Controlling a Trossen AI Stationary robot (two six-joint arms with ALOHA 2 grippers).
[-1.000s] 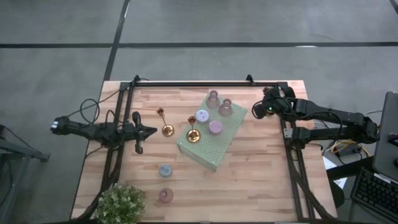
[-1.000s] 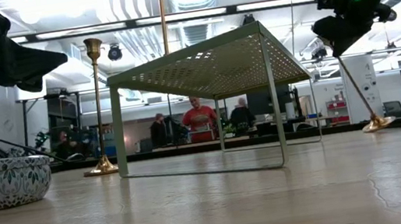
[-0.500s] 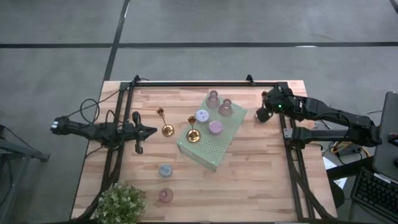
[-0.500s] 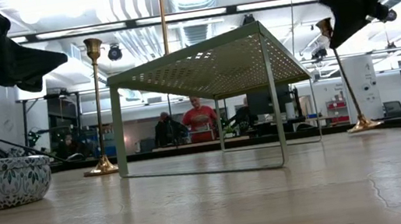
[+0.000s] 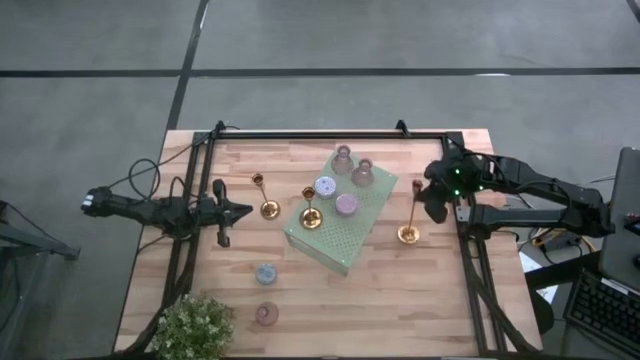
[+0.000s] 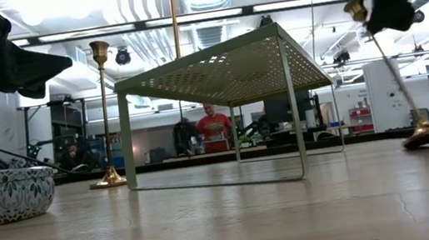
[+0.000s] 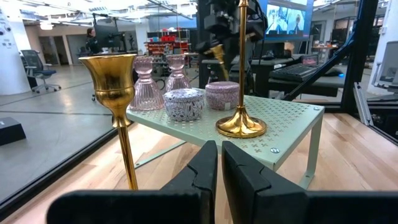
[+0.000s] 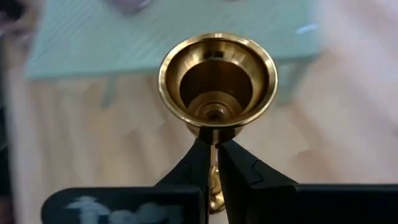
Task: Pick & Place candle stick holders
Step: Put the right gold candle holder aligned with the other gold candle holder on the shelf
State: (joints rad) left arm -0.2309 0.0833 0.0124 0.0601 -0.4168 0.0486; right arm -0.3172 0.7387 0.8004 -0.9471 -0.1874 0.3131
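Observation:
My right gripper (image 5: pixel 432 200) is shut on a slim gold candle stick holder (image 5: pixel 412 212) to the right of the pale-green perforated stand (image 5: pixel 335 240). On that stand are another gold candlestick (image 5: pixel 310 215), two pink glass holders (image 5: pixel 343 160) and two squat round ones (image 5: pixel 325 187). My left gripper (image 7: pixel 219 163) is shut and level at the table's left. It touches nothing and points at a third gold candlestick (image 5: pixel 266 205), which stands on its base. A pale blue holder (image 5: pixel 266 273) and a pink one (image 5: pixel 266 314) sit on the table near the front. My right gripper pinches the candlestick's thin stem just under its cup (image 8: pixel 212 138) between its two fingers. The fingers slant down from the table's right side and lie across the stem. The candlestick is tilted, with its flared base (image 6: pixel 426 137) low by the table. I cannot tell whether the base touches the wood.
A leafy plant in a patterned pot (image 5: pixel 195 325) stands at the near left corner. A black frame (image 5: pixel 300 134) runs along the table's far and side edges. Bare wood lies right of the stand and along the near edge.
My right gripper has moved toward the table's near edge, risen a little and tipped downward, still shut on the candlestick. The candlestick has swung with it, its base going toward the near edge. It now leans more steeply.

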